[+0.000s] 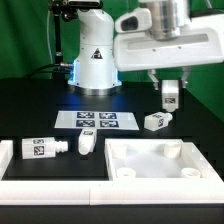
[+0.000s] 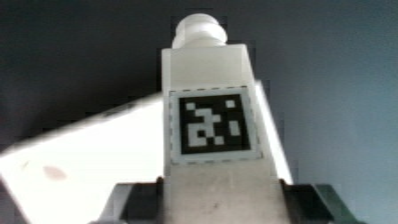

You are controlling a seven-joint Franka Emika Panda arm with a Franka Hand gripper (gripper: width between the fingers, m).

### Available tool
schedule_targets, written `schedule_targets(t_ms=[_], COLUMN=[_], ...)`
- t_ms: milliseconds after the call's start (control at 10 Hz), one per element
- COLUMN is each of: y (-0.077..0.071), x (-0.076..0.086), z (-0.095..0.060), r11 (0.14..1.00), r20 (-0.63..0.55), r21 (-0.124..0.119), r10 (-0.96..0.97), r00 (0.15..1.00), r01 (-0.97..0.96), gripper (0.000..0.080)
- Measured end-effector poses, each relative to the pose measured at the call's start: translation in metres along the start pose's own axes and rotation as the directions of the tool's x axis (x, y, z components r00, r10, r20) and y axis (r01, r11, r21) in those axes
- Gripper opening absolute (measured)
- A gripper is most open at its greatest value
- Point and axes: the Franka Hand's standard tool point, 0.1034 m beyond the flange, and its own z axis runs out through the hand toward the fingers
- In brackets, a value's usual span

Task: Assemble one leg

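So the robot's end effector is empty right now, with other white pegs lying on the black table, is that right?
Not quite. The end effector is not empty: it is shut on a white peg, and the wrist view shows that peg clamped between its fingers. The rest holds: other pegs do lie on the black table.

Right of frame, leg (image 1: 171, 95) (image 2: 214, 100): white, black-and-white square tag. Loose legs (image 1: 157, 121) (image 1: 86, 143) (image 1: 38, 148), lower half: same white, same tags. Marker board (image 1: 97, 120), centre: white, grid of black-patterned tags. Table (image 1: 30, 112): black. Panel (image 1: 155, 160), lower right: plain white. Backdrop (image 1: 20, 25), upper left: green.
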Motion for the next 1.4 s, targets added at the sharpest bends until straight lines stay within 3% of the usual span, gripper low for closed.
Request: schedule_targets(t_ms=[100, 200, 500, 600, 700, 900, 1000, 1300, 1400], y=[-0.005, -0.014, -0.020, -0.032, -0.035, -0.033, -0.039, -0.040, -0.038], x=[0.012, 0.013, 0.014, 0.005, 0.007, 0.027, 0.030, 0.030, 0.031], z=[-0.012, -0.018, -0.008, 0.008, 0.015, 0.018, 0.015, 0.015, 0.014], r11=[1.000, 1.000, 1.000, 0.999, 0.998, 0.990, 0.989, 0.988, 0.984], r20=[-0.041, -0.073, -0.306, -0.367, -0.399, -0.497, -0.520, -0.533, -0.528], r21=[0.003, 0.010, 0.026, 0.021, 0.010, -0.020, -0.018, -0.022, -0.038], r10=[0.009, 0.016, 0.015, -0.022, -0.059, -0.131, -0.134, -0.139, -0.166], r00=[0.999, 0.997, 0.952, 0.930, 0.915, 0.858, 0.844, 0.835, 0.833], r01=[-0.009, -0.016, -0.007, 0.033, 0.069, 0.139, 0.146, 0.151, 0.172], gripper=[0.0288, 0.0288, 0.0288, 0.0288, 0.0288, 0.0288, 0.0288, 0.0288, 0.0288])
